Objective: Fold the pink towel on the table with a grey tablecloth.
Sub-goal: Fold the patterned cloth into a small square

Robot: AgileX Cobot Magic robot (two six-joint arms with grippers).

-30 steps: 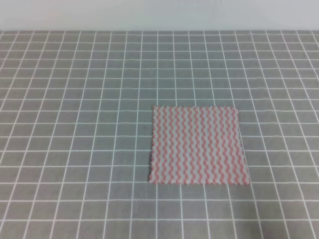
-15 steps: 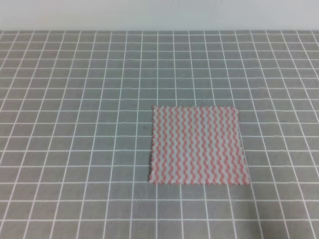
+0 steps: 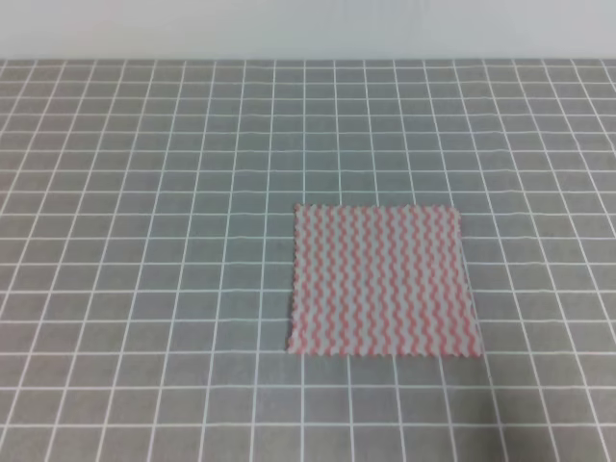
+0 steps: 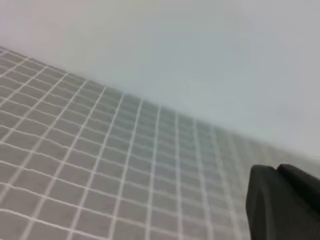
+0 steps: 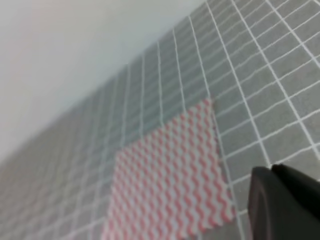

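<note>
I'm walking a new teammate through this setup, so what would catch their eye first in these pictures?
The pink towel stands out at once: it lies flat and unfolded, right of centre and toward the near side of the table with a grey tablecloth, whose white grid fills most of the exterior high view. In each wrist view a dark part of the gripper body pokes in at the lower right corner; the right wrist view looks across the towel.
</note>
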